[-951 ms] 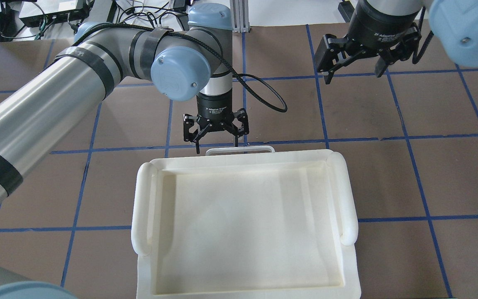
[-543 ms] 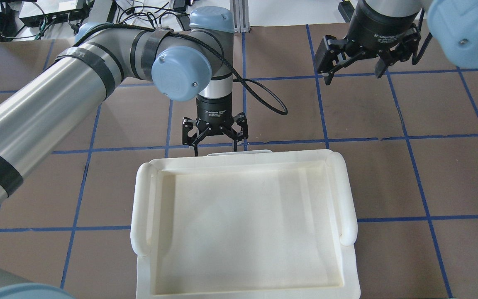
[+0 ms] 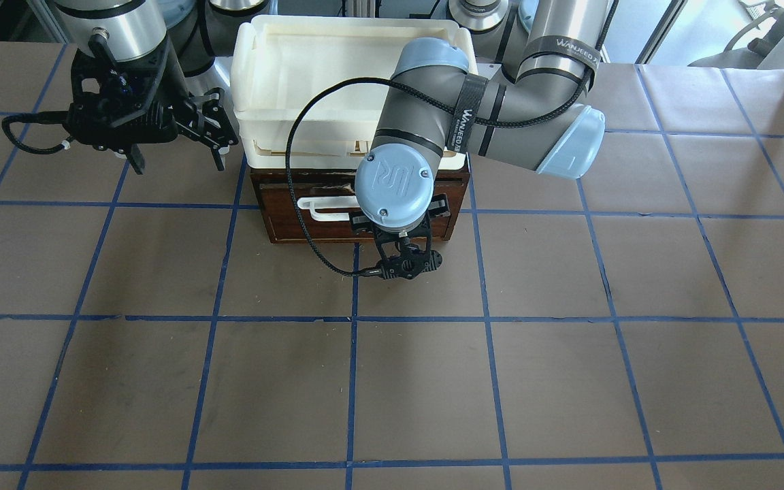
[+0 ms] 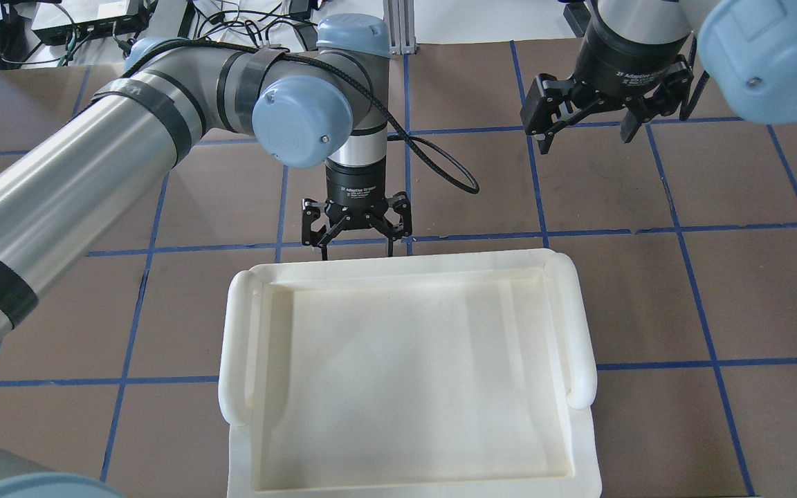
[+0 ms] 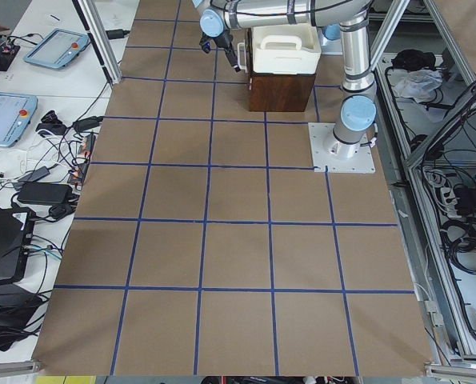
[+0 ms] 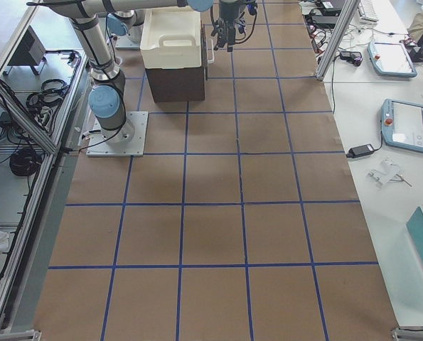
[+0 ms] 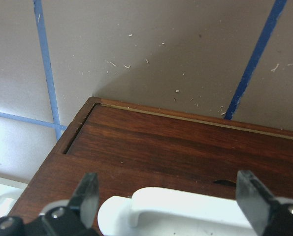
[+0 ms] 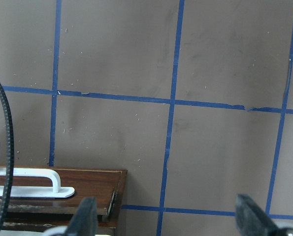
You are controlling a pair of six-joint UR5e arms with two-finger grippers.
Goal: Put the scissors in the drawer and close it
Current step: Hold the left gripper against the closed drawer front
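The drawer (image 3: 297,228) has a dark brown wooden front and a white bar handle (image 3: 327,207). It sits under the tray, its front near flush with the cabinet. My left gripper (image 4: 355,254) is open and points down in front of the drawer. In the left wrist view its fingers straddle the handle (image 7: 185,209) against the wood front (image 7: 185,152). My right gripper (image 4: 587,138) is open and empty. It hangs over bare table off to the side of the cabinet, also seen in the front view (image 3: 179,163). The scissors show in no view.
A cream-white plastic tray (image 4: 232,346) sits on top of the cabinet and hides the drawer from above. The table is brown with a blue tape grid. The left arm's black cable (image 3: 297,204) loops in front of the drawer.
The white handle showed beyond the tray's far edge and has slid out of sight under it. My left gripper moved with it toward the tray. The right gripper shifted slightly.
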